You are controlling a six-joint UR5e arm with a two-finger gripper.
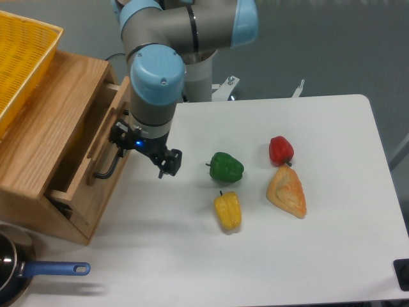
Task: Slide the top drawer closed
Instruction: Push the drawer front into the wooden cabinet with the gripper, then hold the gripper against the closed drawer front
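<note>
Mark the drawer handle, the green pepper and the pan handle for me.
Drawer handle [107,167]: fixed camera, on the black bar's lower bend.
Green pepper [227,167]: fixed camera, middle of its body.
Pan handle [56,269]: fixed camera, midway along the blue grip.

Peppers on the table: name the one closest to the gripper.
The green pepper, lying just right of the gripper; the yellow pepper and red pepper sit farther off.
</note>
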